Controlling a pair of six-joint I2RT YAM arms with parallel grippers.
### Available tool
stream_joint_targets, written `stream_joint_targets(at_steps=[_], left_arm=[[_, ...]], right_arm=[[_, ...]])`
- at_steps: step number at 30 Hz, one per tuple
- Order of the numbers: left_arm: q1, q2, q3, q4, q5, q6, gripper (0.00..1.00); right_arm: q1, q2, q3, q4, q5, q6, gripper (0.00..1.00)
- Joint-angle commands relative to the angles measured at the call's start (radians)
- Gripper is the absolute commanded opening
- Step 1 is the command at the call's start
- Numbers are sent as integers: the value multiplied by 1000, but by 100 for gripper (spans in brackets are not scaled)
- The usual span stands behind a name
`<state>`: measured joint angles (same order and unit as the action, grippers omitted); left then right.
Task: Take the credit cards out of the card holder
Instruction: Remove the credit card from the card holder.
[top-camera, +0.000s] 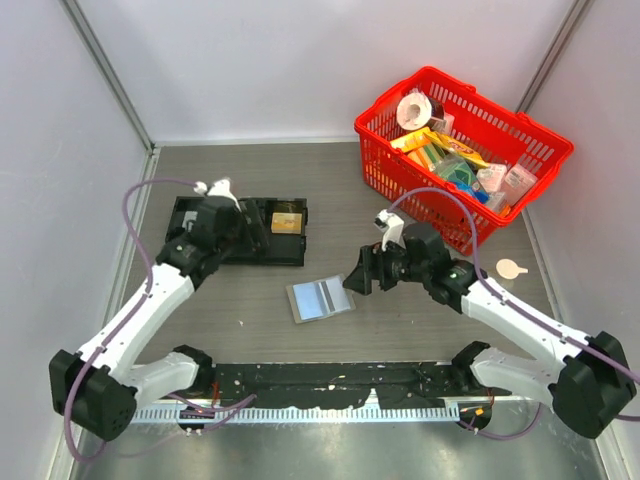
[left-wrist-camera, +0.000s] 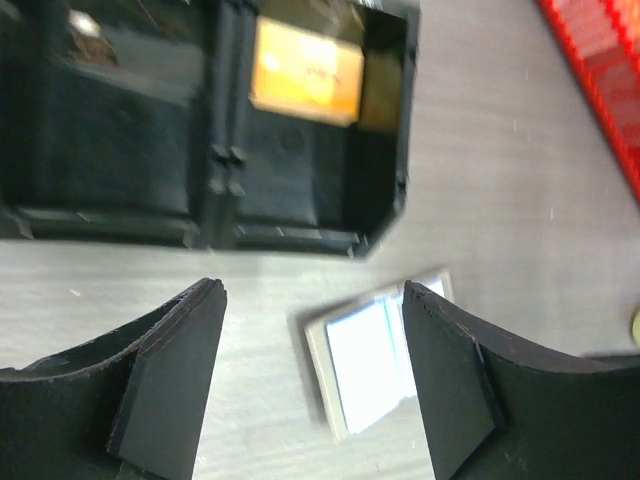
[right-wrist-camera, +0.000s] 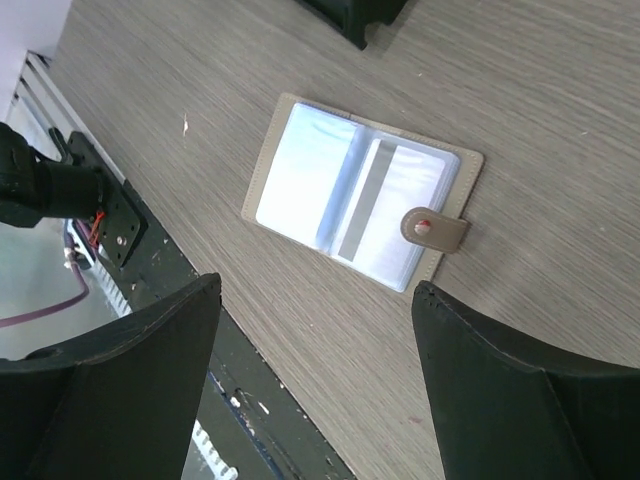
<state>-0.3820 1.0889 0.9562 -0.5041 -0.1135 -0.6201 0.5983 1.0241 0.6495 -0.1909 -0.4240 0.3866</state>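
Observation:
The card holder lies open and flat on the table, grey outside with pale blue clear pockets. In the right wrist view the card holder shows a grey snap strap at its right edge. A whitish card with a grey stripe sits in its right pocket. My right gripper is open and empty, above the table just right of the holder. My left gripper is open and empty over the black tray's near edge. The holder lies beyond it, partly hidden by the right finger.
A long black tray lies at the back left with a yellow-orange item in its right compartment. A red basket full of goods stands at the back right. A small pale round thing lies near the right arm.

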Motion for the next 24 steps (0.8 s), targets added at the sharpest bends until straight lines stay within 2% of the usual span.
stream_joint_targets(at_steps=[1, 5, 8, 11, 16, 24], left_arm=[[-161, -46, -85, 50, -26, -131, 73], [-342, -35, -146, 119, -61, -210, 62], [-418, 21, -177, 173, -78, -227, 54], [-445, 95, -194, 208, -92, -237, 45], [-474, 201, -226, 265, -87, -254, 36], [-479, 261, -300, 291, -75, -293, 32]], right_arm=[[102, 63, 88, 13, 126, 1, 80], [190, 166, 128, 18, 234, -2, 78], [222, 264, 142, 47, 254, 3, 74], [228, 358, 154, 64, 252, 3, 72], [235, 448, 157, 77, 275, -5, 70], [233, 510, 145, 79, 288, -11, 66]])
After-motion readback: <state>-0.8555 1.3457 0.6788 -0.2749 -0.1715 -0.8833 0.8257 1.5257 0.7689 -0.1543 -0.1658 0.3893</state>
